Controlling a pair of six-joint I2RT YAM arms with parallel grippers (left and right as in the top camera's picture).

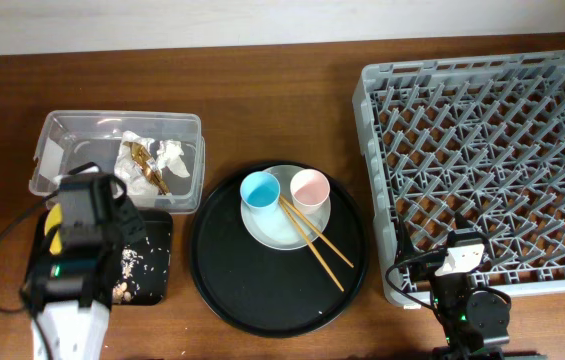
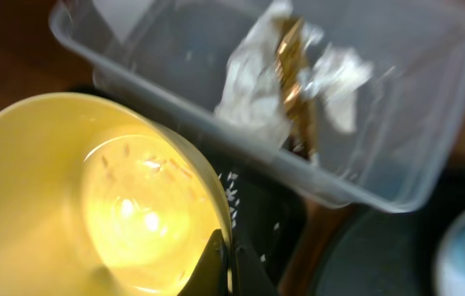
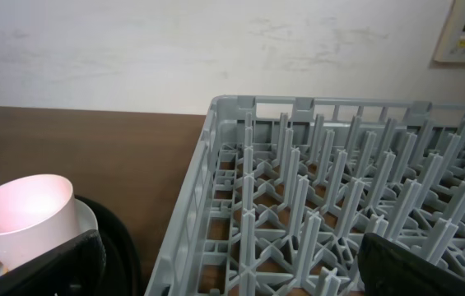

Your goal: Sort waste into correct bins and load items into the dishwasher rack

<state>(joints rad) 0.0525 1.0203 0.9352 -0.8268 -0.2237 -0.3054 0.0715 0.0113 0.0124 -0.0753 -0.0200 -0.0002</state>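
My left gripper (image 2: pixel 226 267) is shut on the rim of the small yellow bowl (image 2: pixel 92 197), held over the shallow black tray (image 1: pixel 157 240); the bowl (image 1: pixel 52 232) peeks out beside the arm. Pale food scraps (image 1: pixel 125 268) lie in that tray. The clear tub (image 1: pixel 67 135) holds the white napkin (image 2: pixel 248 74) and the brown-gold wrapper (image 2: pixel 294 74). The blue cup (image 1: pixel 259 190), pink cup (image 1: pixel 310 187) and chopsticks (image 1: pixel 317 243) rest on the pale plate (image 1: pixel 272 232). My right gripper (image 3: pixel 232 271) is open and empty at the front left corner of the grey rack (image 1: pixel 482 160).
The plate and cups sit on a big round black tray (image 1: pixel 222 270) in the middle of the wooden table. The pink cup (image 3: pixel 22 218) shows left of the rack wall (image 3: pixel 191 214) in the right wrist view. Cables trail by both arms.
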